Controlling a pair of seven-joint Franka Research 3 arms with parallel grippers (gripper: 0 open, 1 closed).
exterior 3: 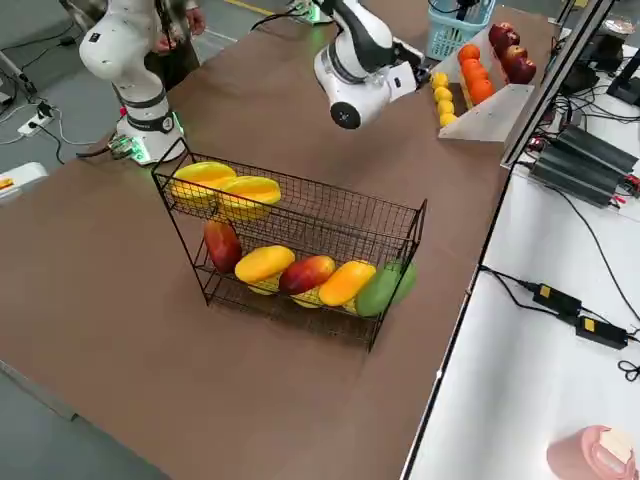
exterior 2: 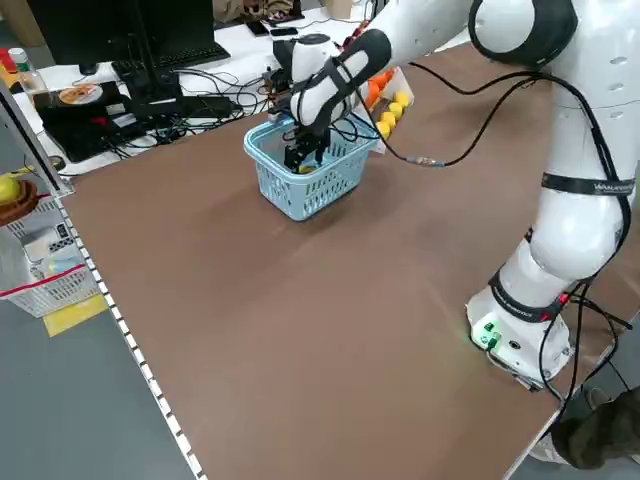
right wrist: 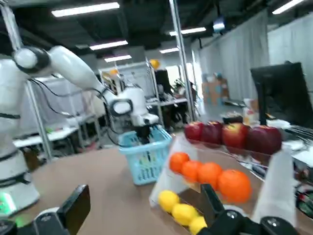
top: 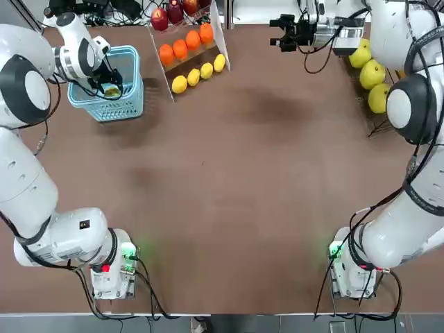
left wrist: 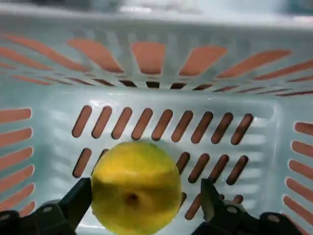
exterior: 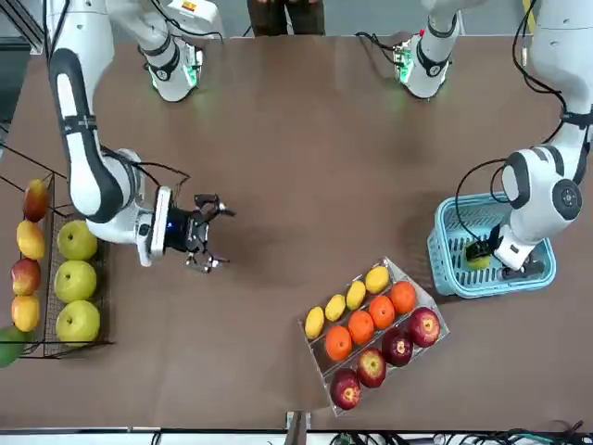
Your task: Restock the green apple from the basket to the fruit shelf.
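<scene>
The green apple (left wrist: 134, 186) lies on the floor of the light blue basket (top: 136, 76) at the table's far left. My left gripper (top: 109, 87) reaches down into the basket with its fingers (left wrist: 73, 205) open on either side of the apple (exterior: 477, 258); one finger is at its skin, the other stands apart. The black wire fruit shelf (exterior 3: 300, 205) with large yellow-green and orange-red fruits stands at the far right edge (exterior: 54, 221). My right gripper (exterior: 211, 234) hovers open and empty beside the shelf, pointing sideways over the table (top: 281, 32).
A white-sided tilted stand (top: 219, 31) with oranges, lemons and red apples sits just right of the basket. Cables and monitors crowd the desk behind the table (exterior 2: 150, 90). A person (exterior 3: 175, 30) stands near the robot's base side.
</scene>
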